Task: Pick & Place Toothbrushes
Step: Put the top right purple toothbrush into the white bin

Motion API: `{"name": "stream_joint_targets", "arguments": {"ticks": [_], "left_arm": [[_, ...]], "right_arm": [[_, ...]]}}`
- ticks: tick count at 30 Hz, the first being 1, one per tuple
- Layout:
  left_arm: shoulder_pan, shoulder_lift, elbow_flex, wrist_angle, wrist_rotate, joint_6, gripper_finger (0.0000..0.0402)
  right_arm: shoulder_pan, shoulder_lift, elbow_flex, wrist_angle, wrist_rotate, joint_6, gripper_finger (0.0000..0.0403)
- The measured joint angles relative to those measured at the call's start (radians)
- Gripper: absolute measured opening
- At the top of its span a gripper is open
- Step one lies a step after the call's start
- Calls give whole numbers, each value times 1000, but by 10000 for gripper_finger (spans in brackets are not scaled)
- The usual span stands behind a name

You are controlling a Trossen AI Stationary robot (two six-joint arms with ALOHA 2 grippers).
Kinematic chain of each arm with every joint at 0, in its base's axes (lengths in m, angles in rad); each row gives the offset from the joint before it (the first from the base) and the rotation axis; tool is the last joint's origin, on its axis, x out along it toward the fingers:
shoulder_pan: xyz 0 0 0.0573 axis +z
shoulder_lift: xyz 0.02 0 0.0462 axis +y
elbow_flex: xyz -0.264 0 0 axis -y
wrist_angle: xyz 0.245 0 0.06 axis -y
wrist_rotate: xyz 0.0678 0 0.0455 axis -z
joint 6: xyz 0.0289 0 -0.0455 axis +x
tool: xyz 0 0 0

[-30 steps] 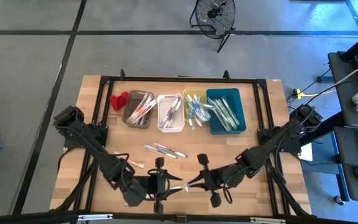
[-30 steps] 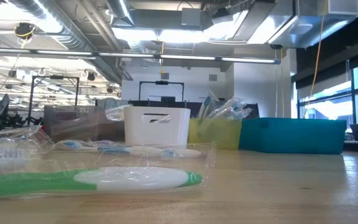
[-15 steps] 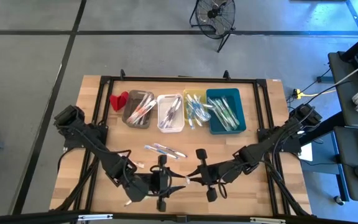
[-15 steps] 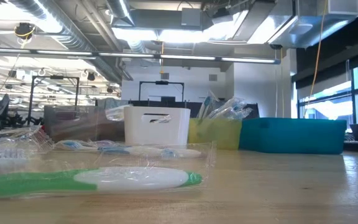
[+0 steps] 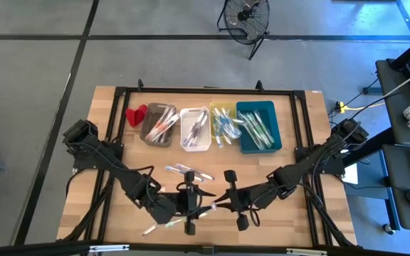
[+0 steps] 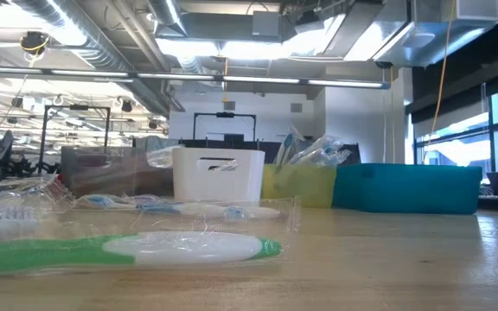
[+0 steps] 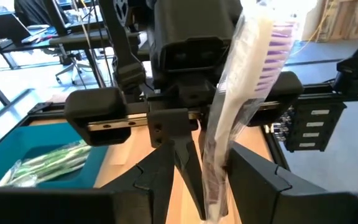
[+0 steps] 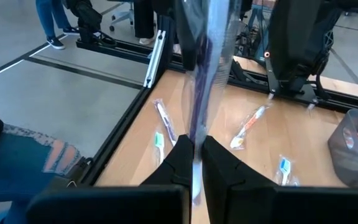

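A wrapped toothbrush (image 7: 241,93) with purple bristles hangs in the air near the table's front middle. My right gripper (image 8: 194,152) is shut on it. My left gripper (image 7: 204,186) faces the right one (image 5: 218,206) closely from the left and stands open. The toothbrush's lower end is between its fingers, and I cannot tell whether they touch it. More toothbrushes lie loose on the table (image 5: 188,171), and one lies near the front edge (image 5: 161,226). A green one (image 6: 128,250) shows in the low view. My right gripper pinches the toothbrush's clear wrapper (image 8: 196,134) between its two shut fingers, near the end away from the bristles. The fingers come from the table's right, slanting slightly down. The toothbrush is lifted clear of the table and tilts up past the fingers toward the left gripper.
Along the far side stand a grey bin (image 5: 159,124), a white bin (image 5: 195,128), a yellow bin (image 5: 223,121) and a teal bin (image 5: 259,126), each with toothbrushes in it. A small red object (image 5: 136,114) lies left of the grey bin. A black frame (image 5: 212,91) borders the table.
My left gripper has shifted a little toward the table's far edge and right, uncovering the toothbrush that lies near the front edge. The held toothbrush stays between the two grippers, clear of the table.
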Motion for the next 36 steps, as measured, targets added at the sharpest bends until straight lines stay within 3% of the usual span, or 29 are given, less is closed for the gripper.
{"name": "stream_joint_targets", "arguments": {"ticks": [4,11,19,29,36], "left_arm": [[0,0,0,-7,3,15,116],[-1,0,0,-16,49,88,17],[0,0,-2,-31,41,90,16],[-2,-2,-1,-93,29,51,16],[1,-11,-1,-210,-26,-60,16]], "right_arm": [[0,0,0,-9,0,1,12],[-12,1,0,-27,-34,7,34],[-26,47,0,-33,-8,64,110],[-18,45,0,-70,29,60,250],[-18,45,0,-155,107,73,287]]}}
